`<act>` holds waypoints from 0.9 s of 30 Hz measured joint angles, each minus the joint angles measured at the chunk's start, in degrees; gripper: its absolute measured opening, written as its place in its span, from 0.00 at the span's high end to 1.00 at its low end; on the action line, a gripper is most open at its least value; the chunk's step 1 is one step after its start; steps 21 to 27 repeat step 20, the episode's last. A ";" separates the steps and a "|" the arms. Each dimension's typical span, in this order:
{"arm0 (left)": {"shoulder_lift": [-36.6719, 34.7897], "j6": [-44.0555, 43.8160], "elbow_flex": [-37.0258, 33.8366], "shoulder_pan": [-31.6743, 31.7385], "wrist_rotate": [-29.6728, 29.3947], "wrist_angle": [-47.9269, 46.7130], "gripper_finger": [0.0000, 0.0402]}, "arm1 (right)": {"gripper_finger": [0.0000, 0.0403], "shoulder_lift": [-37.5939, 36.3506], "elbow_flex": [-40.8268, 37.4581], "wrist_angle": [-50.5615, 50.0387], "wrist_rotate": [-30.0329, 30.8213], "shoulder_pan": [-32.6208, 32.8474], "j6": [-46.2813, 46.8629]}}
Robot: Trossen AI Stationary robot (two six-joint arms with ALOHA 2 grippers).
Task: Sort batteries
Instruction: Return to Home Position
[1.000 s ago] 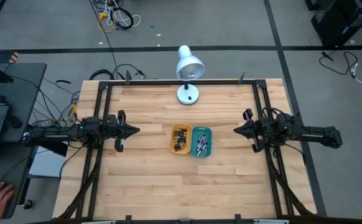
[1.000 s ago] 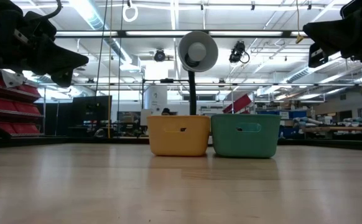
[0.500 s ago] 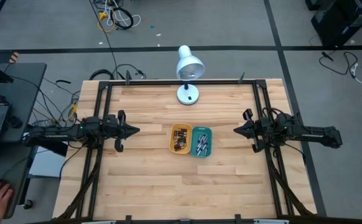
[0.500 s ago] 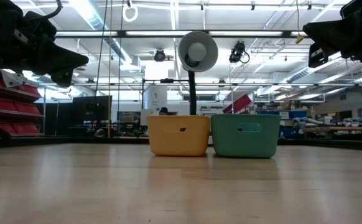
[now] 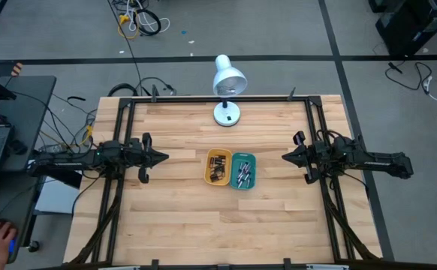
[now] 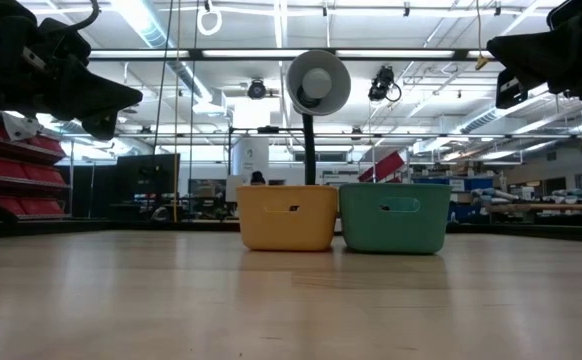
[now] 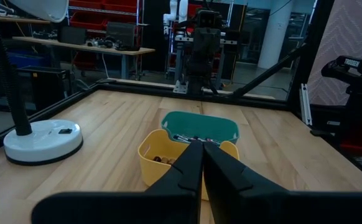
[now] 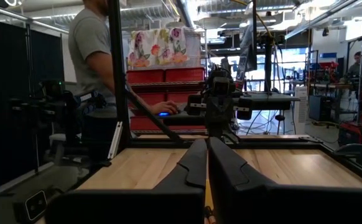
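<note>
- Sorting looks finished: no loose cell shows on the pale wooden counter (image 5: 188, 225), so the step in hand is judged to be the return to rest.
- The small cylindrical batteries (image 5: 242, 174) lie inside the two bins at the counter's middle. The dark ones are in the small yellow plastic tray (image 6: 286, 215), the silvery ones in the small teal plastic tray (image 6: 394, 215) touching it.
- The left end effector (image 5: 162, 157) hangs over the counter's left side, well apart from the trays. Its fingers are pressed together and hold nothing.
- The right end effector (image 5: 286, 157) mirrors it on the right side, fingers likewise closed and empty, touching nothing.
- Both arms already seem level and drawn back, so the next move probably calls for little more than settling there, clear of the trays and the white desk lamp (image 5: 227, 112).
</note>
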 joint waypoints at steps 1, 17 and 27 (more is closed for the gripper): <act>0.00 0.00 0.00 0.00 0.02 0.00 0.93 | 0.99 0.00 0.00 0.00 0.00 0.00 0.00; 0.02 0.01 -0.01 0.00 0.01 0.00 0.93 | 0.99 0.00 0.00 0.00 0.00 -0.01 0.01; 0.00 0.01 -0.01 -0.01 0.02 0.00 0.93 | 0.99 0.00 0.00 0.00 0.00 0.00 0.02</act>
